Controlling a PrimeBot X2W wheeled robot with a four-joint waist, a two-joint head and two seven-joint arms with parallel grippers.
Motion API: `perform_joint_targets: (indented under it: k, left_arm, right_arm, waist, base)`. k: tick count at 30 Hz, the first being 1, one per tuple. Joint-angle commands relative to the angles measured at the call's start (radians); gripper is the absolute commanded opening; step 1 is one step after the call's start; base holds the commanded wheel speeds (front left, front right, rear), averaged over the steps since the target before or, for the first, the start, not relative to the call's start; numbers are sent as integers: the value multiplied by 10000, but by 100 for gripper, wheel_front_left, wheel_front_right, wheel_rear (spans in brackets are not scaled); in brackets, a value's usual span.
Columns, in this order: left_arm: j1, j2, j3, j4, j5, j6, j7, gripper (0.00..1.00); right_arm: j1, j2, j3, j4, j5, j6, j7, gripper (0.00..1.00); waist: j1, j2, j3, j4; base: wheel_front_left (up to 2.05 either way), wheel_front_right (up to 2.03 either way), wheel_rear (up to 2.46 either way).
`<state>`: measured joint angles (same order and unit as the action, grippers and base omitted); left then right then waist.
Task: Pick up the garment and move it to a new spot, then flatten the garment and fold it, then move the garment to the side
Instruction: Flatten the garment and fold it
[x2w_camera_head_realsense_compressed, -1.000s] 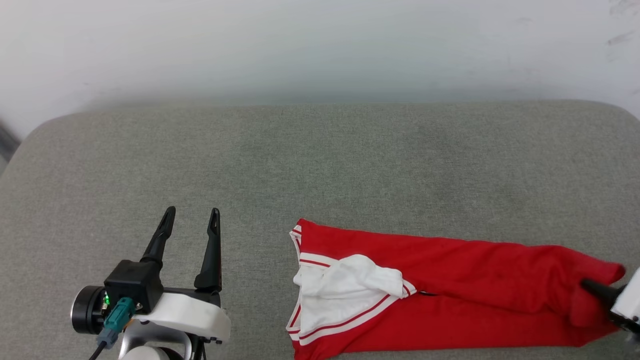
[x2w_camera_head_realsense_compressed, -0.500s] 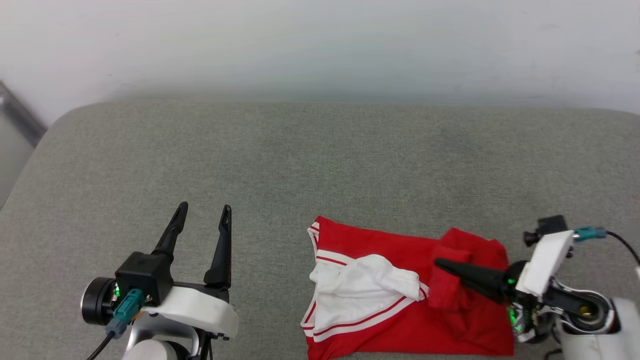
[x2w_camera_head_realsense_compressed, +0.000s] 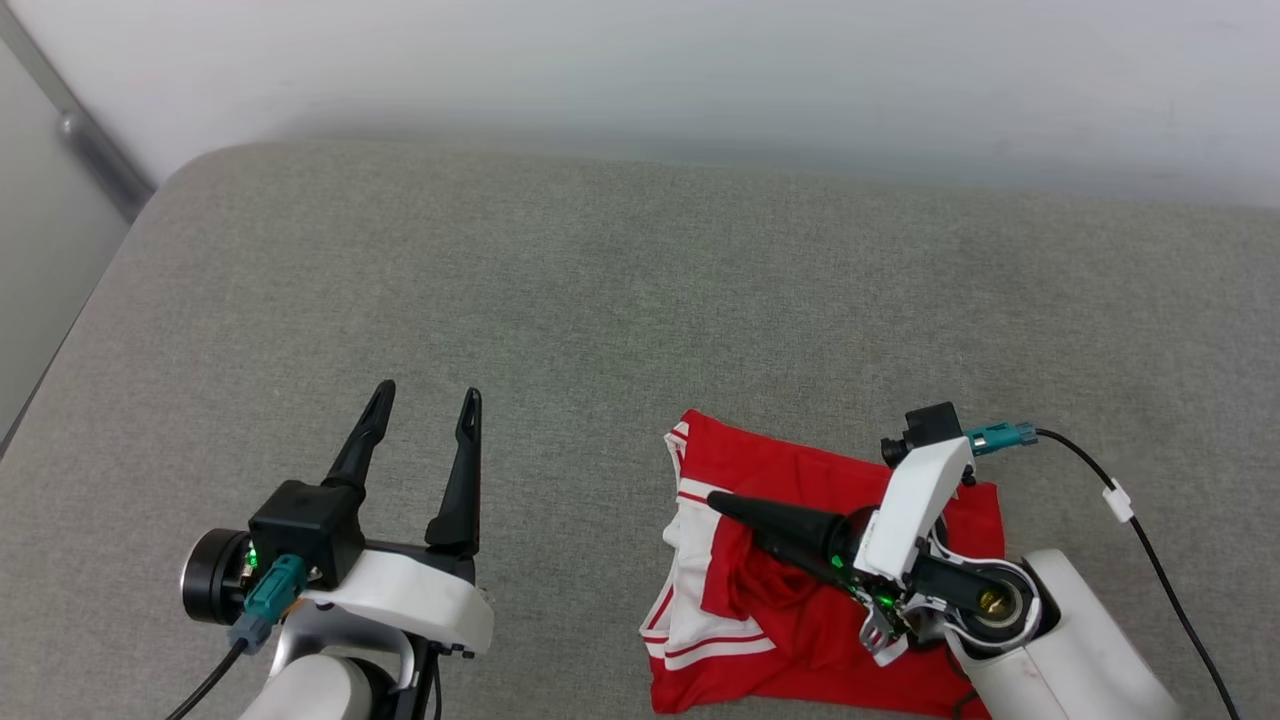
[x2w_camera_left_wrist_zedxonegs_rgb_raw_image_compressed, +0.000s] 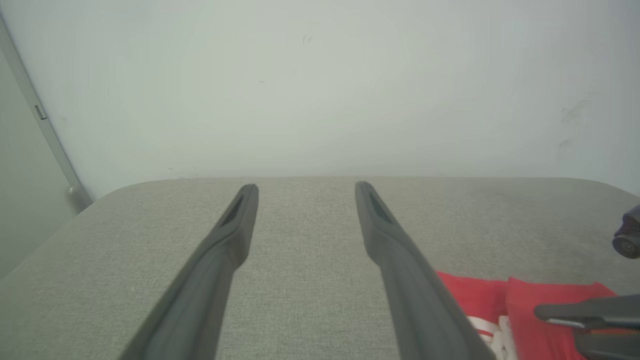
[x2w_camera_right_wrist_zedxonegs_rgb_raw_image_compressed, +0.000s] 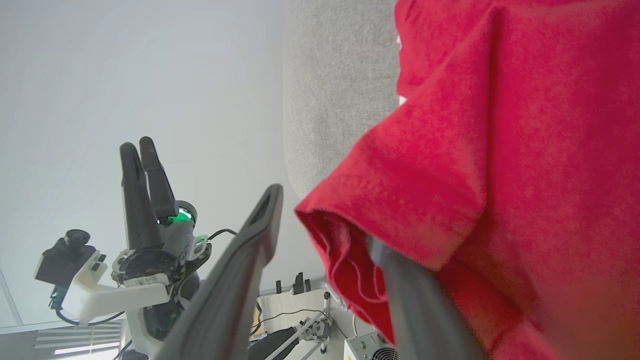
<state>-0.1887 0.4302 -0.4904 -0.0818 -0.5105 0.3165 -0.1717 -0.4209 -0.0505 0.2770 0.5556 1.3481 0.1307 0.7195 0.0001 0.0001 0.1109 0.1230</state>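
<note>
Red jersey garment with white sleeves (x2w_camera_head_realsense_compressed: 790, 470): bunched near right on grey fabric surface (x2w_camera_head_realsense_compressed: 600, 300). Right pincer (x2w_camera_head_realsense_compressed: 738, 515) spread, red hem draped over one finger. Left pincer (x2w_camera_head_realsense_compressed: 428, 392) open, empty. Soft, light, limp; probably best pinched at hem corners.

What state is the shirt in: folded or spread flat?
Folded, but loosely. The shirt lies doubled over in a short, bunched pile, and a red flap covers part of its white sleeve.
</note>
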Motion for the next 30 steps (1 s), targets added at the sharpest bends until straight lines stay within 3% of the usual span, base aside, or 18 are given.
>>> perform_joint_targets:
  k: [1, 7, 10, 15, 18, 24, 30]
  left_arm:
    - [-75, -31, -12, 39, 20, -11, -71, 100]
    - [35, -64, 25, 164, -47, 53, -153, 100]
    - [103, -62, 20, 214, -88, 63, -153, 100]
    - [194, -39, 30, 258, -121, 136, -152, 100]
    - [334, -1, 75, 254, -182, 206, -156, 100]
    - [610, 75, 265, 302, -310, 368, -271, 100]
    - [934, 158, 520, 425, -443, 522, -423, 100]
  right_arm:
    - [-168, 5, 101, 18, 0, 0, -132, 100]
    - [-435, -29, 668, -674, -157, 2, -627, 100]
    - [-492, -416, 894, -1374, -644, 0, -1162, 100]
    - [-503, -1486, 1582, -2243, -2885, 0, -2952, 100]
    - [-449, -2309, 1581, -2346, -4892, -1, -4273, 100]
    - [307, -2929, -154, -2479, -8412, 0, -6183, 100]
    - [1751, -2240, -2514, -3922, -10134, 0, -7378, 100]
  waist:
    - [-1, -1, 34, 16]
    - [-1, -1, 9, -173]
    - [-1, -1, -88, -325]
    - [-1, -1, -300, -586]
    - [-1, -1, -406, -769]
    - [-1, -1, -538, -1115]
    - [-1, -1, -745, -1376]
  base:
    - [0, 0, 0]
    - [0, 0, 0]
    - [0, 0, 0]
    - [0, 0, 0]
    - [0, 0, 0]
    - [0, 0, 0]
    - [0, 0, 0]
